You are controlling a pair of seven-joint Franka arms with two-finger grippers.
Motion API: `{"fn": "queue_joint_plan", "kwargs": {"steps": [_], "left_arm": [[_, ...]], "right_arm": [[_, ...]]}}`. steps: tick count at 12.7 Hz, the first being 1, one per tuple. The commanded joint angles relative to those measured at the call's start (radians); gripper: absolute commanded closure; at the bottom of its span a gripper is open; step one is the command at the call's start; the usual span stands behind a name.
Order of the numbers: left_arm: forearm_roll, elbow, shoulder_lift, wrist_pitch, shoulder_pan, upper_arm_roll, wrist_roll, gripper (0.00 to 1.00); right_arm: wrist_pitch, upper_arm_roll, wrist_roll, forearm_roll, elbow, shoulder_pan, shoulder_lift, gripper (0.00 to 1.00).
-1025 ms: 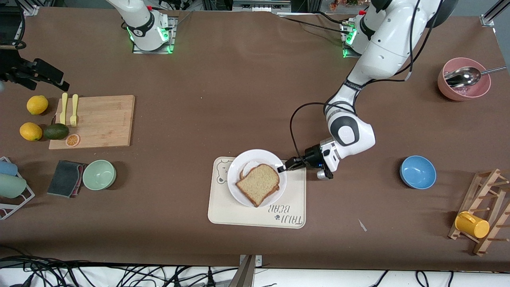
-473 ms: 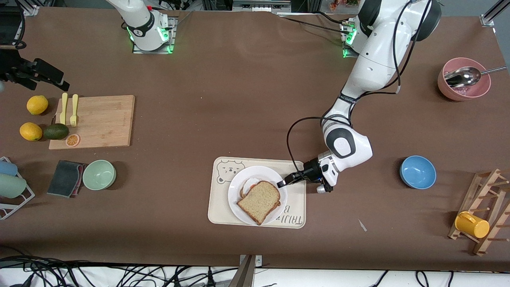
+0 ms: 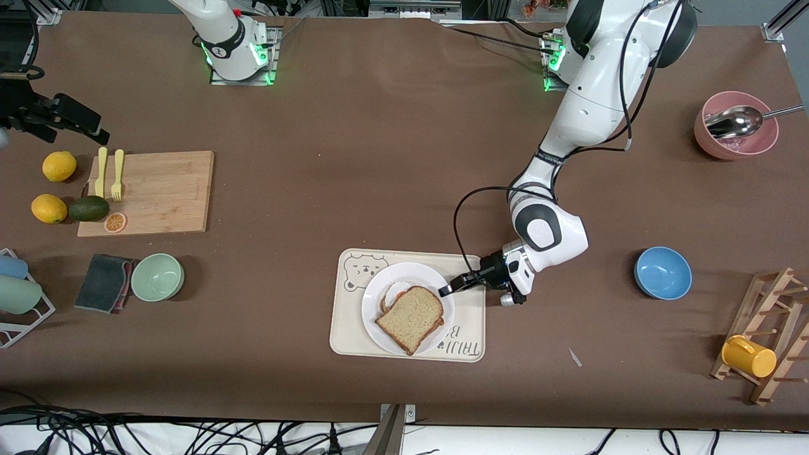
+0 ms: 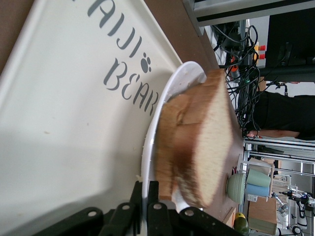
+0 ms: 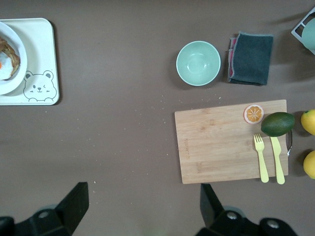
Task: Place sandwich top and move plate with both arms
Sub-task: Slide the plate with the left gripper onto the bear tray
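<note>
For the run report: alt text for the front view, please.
The left gripper is shut on the rim of the plate, which sits on the tray with the sandwich top on it. The right gripper waits, open, above the cutting board end of the table.

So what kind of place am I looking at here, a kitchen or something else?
Probably a robotics lab staged as a kitchen: two arms are bolted to a brown table, loose cables trail along its edge, and tidy props like the cutting board and plate are spread out.
</note>
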Motion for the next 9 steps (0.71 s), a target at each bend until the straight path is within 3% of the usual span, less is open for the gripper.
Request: {"fn": "queue_joint_plan", "kwargs": {"steps": [1, 7, 9], "left_arm": [[-0.025, -0.046, -0.051, 0.007, -0.012, 0.017, -0.011, 0.68], [0.043, -0.184, -0.154, 0.002, 0.031, 0.014, -0.001, 0.68], [0.114, -0.253, -0.210, 0.000, 0.057, 0.008, -0.004, 0.68]], "right_arm": [[-0.021, -0.001, -0.017, -0.018, 0.017, 0.001, 0.003, 0.00], [-0.021, -0.001, -0.017, -0.018, 0.017, 0.001, 0.003, 0.00], [-0.019, -0.001, -0.017, -0.020, 0.017, 0.001, 0.003, 0.00]]}}
